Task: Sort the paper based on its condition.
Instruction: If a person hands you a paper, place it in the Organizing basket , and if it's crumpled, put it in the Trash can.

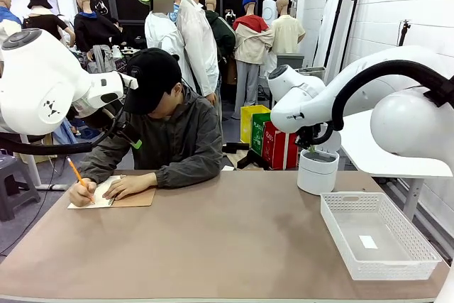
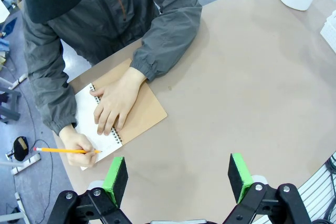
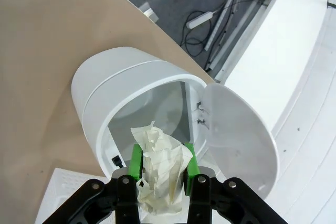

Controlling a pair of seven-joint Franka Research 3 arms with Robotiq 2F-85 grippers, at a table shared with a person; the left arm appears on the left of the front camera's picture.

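White round bin (image 3: 105, 93) at far right of the table, hinged lid (image 3: 236, 129) swung open. Right gripper (image 3: 163, 153) hung over the bin mouth, green pads narrowed onto a crumpled wad of off-white paper (image 3: 157, 142). The wad stuck out below the fingertips, over the opening and not down inside. The bin's inner wall showed plain white, and the paper and fingers hid its bottom. There was a small dark part low inside the rim, too small to make out.

White lattice basket (image 1: 340, 225) at near right of the table. One small white rectangle (image 1: 368, 242) lay flat on its floor; I couldn't tell if it was a label or a slip. In the right wrist view only a corner of the basket showed, cut off at the bottom edge.

Left gripper (image 2: 178, 179) was up over the near left of the table, jaws wide apart with nothing between them.

Spiral notebook (image 2: 137, 113) at far left, open with its brown cover folded out. The person's hand (image 2: 116, 100) lay flat across it and covered part of the page. The other hand (image 2: 79, 148) held an orange pencil (image 2: 63, 150) at the page edge. Nothing written on the page could be read.
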